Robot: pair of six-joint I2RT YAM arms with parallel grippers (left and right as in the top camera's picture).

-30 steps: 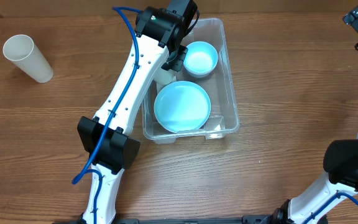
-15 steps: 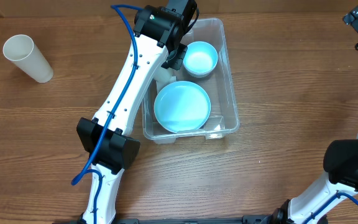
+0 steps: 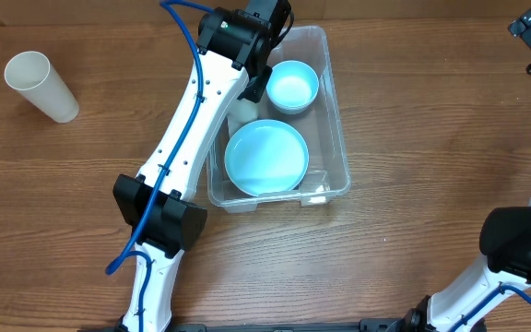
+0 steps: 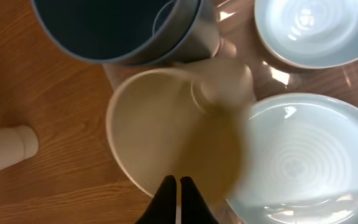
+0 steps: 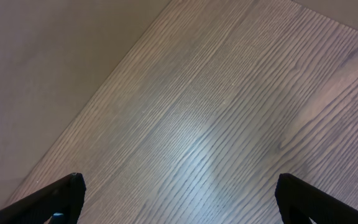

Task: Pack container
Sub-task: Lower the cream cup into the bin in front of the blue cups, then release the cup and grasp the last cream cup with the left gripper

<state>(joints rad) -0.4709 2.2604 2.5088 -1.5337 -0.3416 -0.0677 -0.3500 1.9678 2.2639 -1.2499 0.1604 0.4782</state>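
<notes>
From above, the clear container [image 3: 336, 111] sits on the table [image 3: 431, 138] a little left of centre, its long side running near to far. Inside it a blue plate [image 3: 266, 157] lies at the near end and a blue bowl [image 3: 292, 86] at the far end. The left arm [image 3: 201, 120] reaches over the container's far left corner. A pale shape shows under it against the left wall. A lone cup [image 3: 41, 86] stands upright at the far left, well apart from the container. The right arm [image 3: 524, 244] stands at the right edge.

In the left wrist view, the left claw [image 4: 176, 194] is clenched on the near rim of a cream cup [image 4: 160, 134]. A thin pale strip shows between its tips. That cup is tilted with its mouth toward the camera, just left of the plate. A dark blue cup [image 4: 104, 28] is at the top.

In the right wrist view, the right claw [image 5: 179, 183] is released, its fingers wide apart over bare table.
</notes>
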